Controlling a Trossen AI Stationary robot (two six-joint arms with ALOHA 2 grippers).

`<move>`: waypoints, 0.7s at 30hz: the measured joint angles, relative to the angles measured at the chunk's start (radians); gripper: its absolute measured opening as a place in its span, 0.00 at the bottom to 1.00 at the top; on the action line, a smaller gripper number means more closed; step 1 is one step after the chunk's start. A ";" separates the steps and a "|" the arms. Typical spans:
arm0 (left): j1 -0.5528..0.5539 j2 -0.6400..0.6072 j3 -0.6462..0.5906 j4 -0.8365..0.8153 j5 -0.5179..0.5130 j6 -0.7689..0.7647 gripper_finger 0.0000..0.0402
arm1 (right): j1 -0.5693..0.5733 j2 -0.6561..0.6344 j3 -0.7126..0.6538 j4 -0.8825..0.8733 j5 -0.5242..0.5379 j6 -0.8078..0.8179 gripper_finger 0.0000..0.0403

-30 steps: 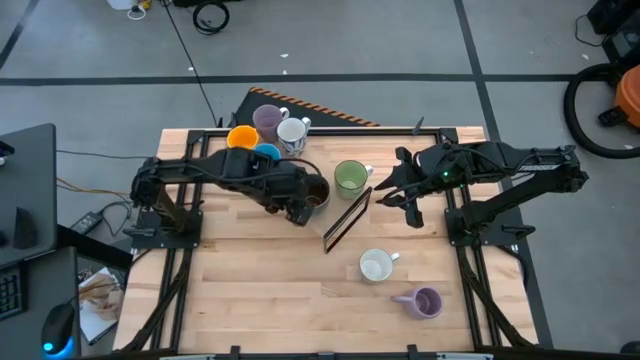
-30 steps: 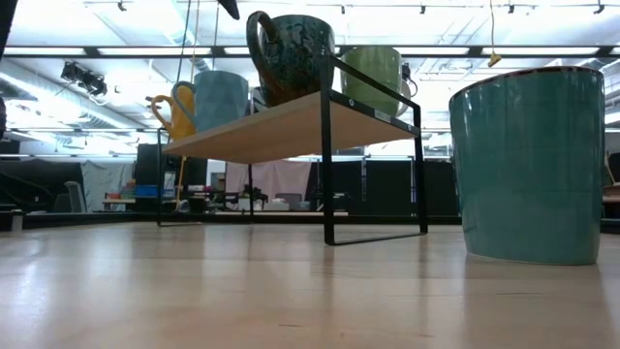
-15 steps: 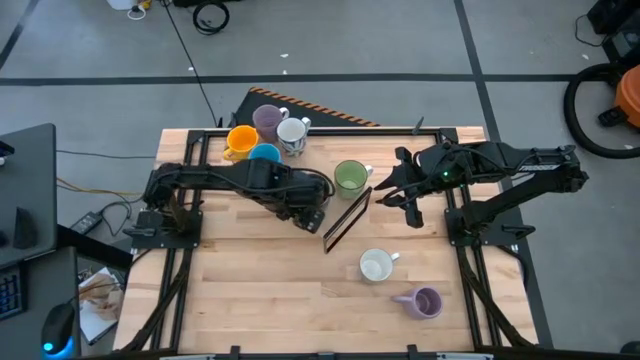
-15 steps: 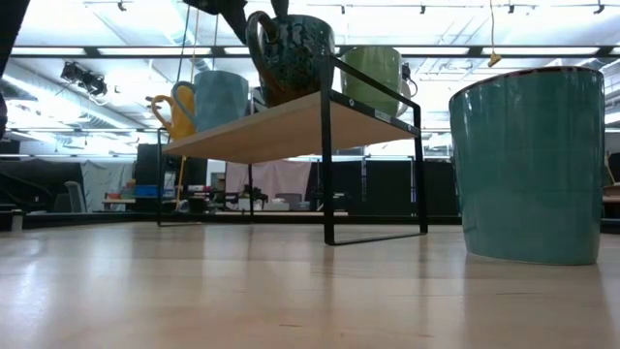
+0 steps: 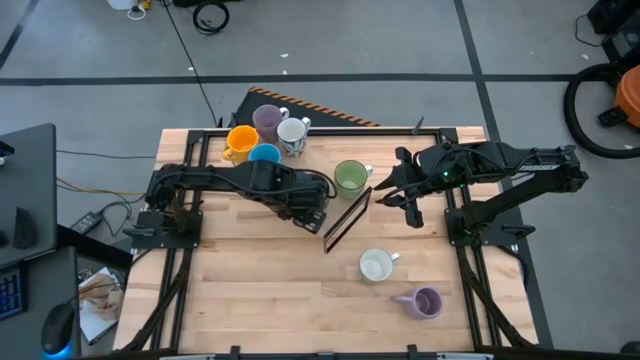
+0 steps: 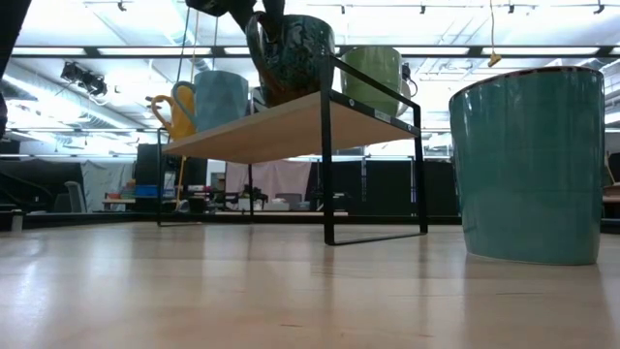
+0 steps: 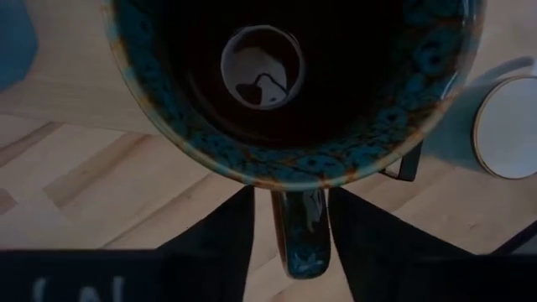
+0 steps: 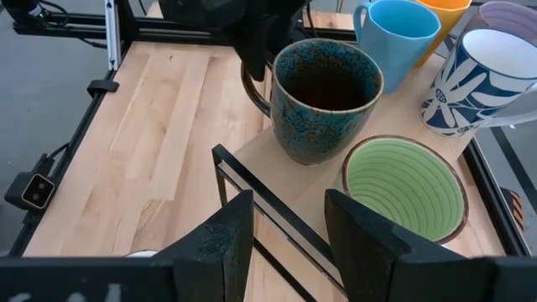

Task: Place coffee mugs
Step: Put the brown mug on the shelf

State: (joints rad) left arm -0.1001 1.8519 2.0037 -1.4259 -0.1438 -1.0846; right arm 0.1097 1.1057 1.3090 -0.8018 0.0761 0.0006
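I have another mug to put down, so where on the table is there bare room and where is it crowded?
Bare wood lies in front of the left arm, left of the white mug and lavender mug. The shelf is crowded around the dark mug and green mug; the left pincer straddles the dark mug's handle.

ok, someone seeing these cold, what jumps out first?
Probably the dark speckled mug standing on the raised wooden shelf, with the left gripper over it, its fingers either side of the handle. Close behind on the same shelf is a cluster of mugs: green, light blue, orange, lavender and a white patterned one. The right gripper hangs open beside the shelf, and two mugs wait on the table: white and lavender.
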 joint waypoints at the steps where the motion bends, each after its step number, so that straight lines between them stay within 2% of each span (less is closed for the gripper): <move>1: 0.000 0.000 0.000 0.000 -0.001 0.000 0.37 | 0.000 0.000 0.000 0.000 0.000 0.000 0.38; 16: 0.000 0.000 0.000 -0.009 0.010 -0.003 0.17 | 0.000 0.000 0.000 0.000 0.000 -0.004 0.38; 21: 0.000 0.000 0.000 -0.019 0.010 -0.003 0.16 | 0.000 0.000 0.000 0.000 0.000 -0.003 0.38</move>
State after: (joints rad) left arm -0.1005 1.8515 2.0037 -1.4452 -0.1341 -1.0876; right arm 0.1097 1.1057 1.3090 -0.8013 0.0765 -0.0029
